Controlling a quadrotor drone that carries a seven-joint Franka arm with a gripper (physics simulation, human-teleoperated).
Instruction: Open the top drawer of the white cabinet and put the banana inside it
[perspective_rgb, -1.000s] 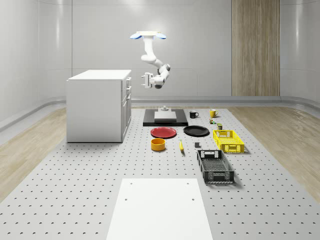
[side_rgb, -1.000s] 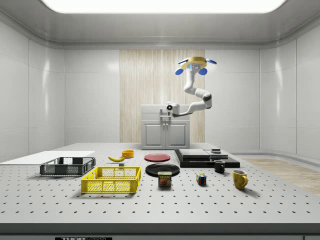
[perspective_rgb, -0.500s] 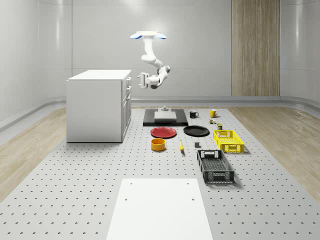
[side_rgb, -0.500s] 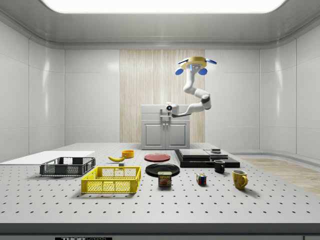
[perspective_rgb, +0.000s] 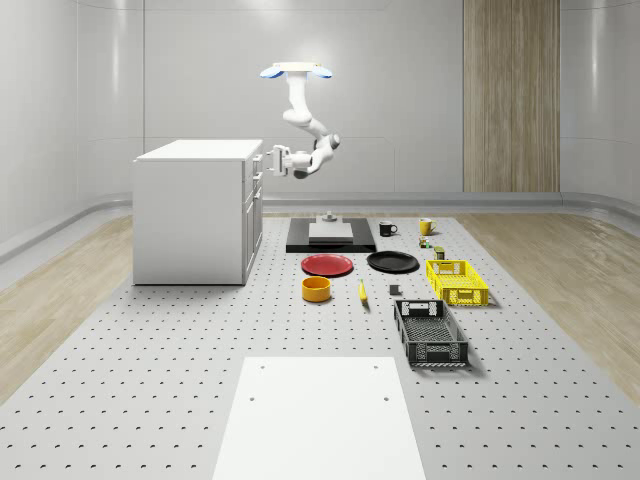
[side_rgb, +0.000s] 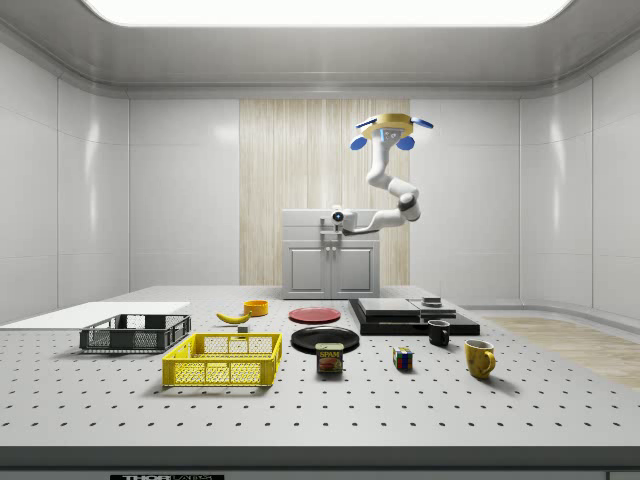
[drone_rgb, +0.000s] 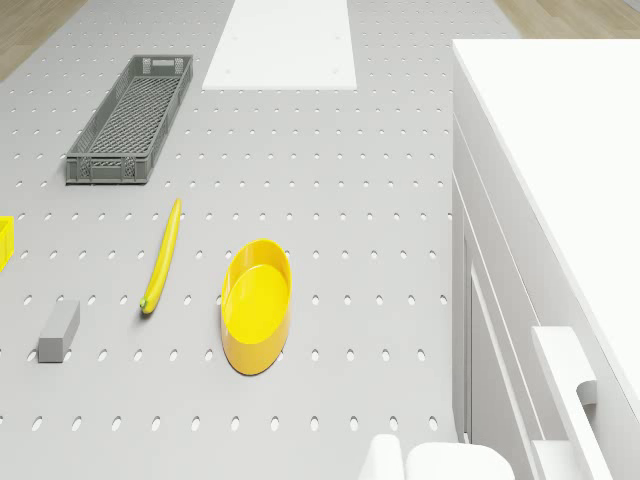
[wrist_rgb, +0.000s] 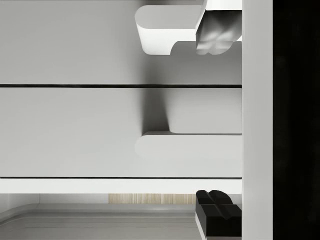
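Banana (perspective_rgb: 362, 292) on table (perspective_rgb: 150, 350) at 3 o'clock of yellow bowl (perspective_rgb: 316, 289), probably light and bruisable, best pinched gently mid-body; drone (perspective_rgb: 296, 70) hovering at 3 o'clock of white cabinet (perspective_rgb: 190, 215), gripper (wrist_rgb: 215, 122) fingers spread apart around rigid top-drawer handle (wrist_rgb: 190, 141).

Drone (perspective_rgb: 296, 70) hovering, arm bent, fingers (wrist_rgb: 216, 35) seemingly apart

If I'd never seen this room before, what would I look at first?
Probably the drone hovering high in the air beside the white cabinet, its arm bent down so the gripper sits right at the top drawer front. After that, the bright yellow things on the table: the banana lying next to the yellow bowl, and the yellow crate.
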